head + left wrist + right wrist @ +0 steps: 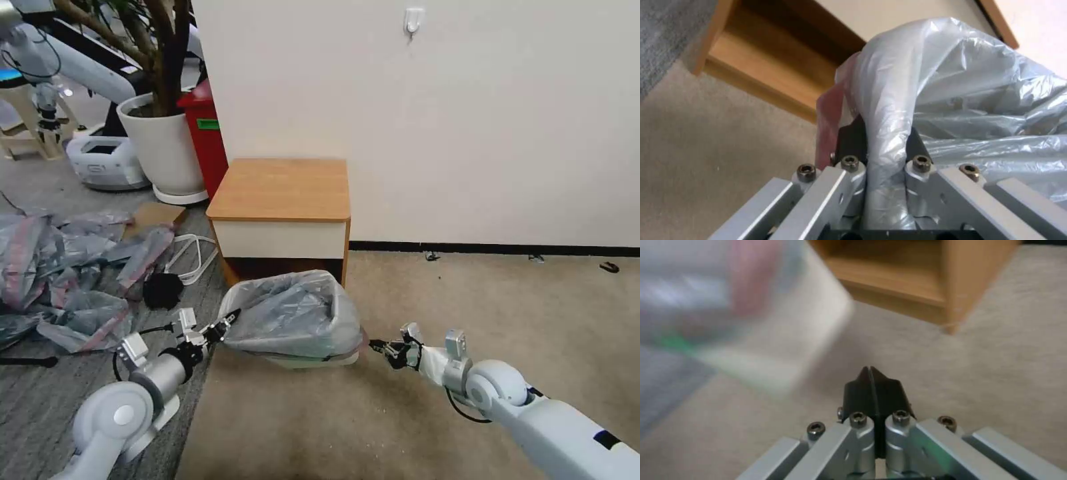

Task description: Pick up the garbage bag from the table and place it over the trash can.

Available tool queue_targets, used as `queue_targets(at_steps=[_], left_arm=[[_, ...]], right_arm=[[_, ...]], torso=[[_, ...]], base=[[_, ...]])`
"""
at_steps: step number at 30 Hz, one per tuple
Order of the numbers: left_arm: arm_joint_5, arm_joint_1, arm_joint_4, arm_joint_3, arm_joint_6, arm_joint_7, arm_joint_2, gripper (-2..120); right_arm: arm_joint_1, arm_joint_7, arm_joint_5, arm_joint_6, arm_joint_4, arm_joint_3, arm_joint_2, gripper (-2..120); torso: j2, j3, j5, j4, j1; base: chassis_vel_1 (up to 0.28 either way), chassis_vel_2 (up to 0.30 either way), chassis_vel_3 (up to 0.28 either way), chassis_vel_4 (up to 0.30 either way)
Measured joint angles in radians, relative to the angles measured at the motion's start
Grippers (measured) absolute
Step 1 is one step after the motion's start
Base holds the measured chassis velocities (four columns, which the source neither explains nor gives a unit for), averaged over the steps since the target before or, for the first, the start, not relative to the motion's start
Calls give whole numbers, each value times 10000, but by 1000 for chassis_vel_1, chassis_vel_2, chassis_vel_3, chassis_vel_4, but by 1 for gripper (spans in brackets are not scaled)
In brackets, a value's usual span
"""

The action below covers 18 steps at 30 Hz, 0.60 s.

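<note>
In front of you the worktop [280,190] stands against the wall, its wooden top bare, with the floor [400,300] carpeted beige on the right and grey on the left. To its left you have a white plant pot [163,143] and a red bin [207,133] behind it, and a heap of grey-pink bags [60,267] lies spread on the grey carpet. Just in front of the worktop sits the can [313,361] — only a strip of its cream base shows, because the bag [293,317] is draped over it, covering the rim and most of the sides. Your left gripper [227,321] is at the bag's left edge, clamped on a bunched fold of plastic; from the left wrist you see the fold running up between the black fingers [852,136], with the pink band [829,123] beside them. Your right gripper [379,347] hangs low just beside the bag's right side — its black fingers [871,390] are pressed together with nothing between them, over bare carpet.
</note>
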Motion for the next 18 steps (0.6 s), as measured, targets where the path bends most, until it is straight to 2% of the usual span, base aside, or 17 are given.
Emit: queue_targets(at_steps=[2,7,11,17,18], left_arm=[[5,-81,70,8,-83,-36,8,5],[15,-189,142,40,-158,-171,-4,5],[36,-346,185,196,-315,-505,-39,5],[206,-415,191,365,-438,-814,-205,5],[389,-390,168,454,-473,-935,-308,5]], right_arm=[[-113,957,-125,-11,248,125,-116,0],[-305,1838,-189,3,695,532,-210,0],[-696,3163,-285,106,1967,1472,-262,0],[-1003,4039,-603,87,3173,2351,-120,0],[-1171,4323,-828,40,3851,2765,-6,0]], torso=[[0,0,2,-2,0],[0,0,0,-1,0],[0,0,1,0,0],[0,0,1,-1,0],[0,0,0,0,1]], base=[[0,0,0,0],[0,0,0,0],[0,0,0,0],[0,0,0,0],[0,0,0,0]])
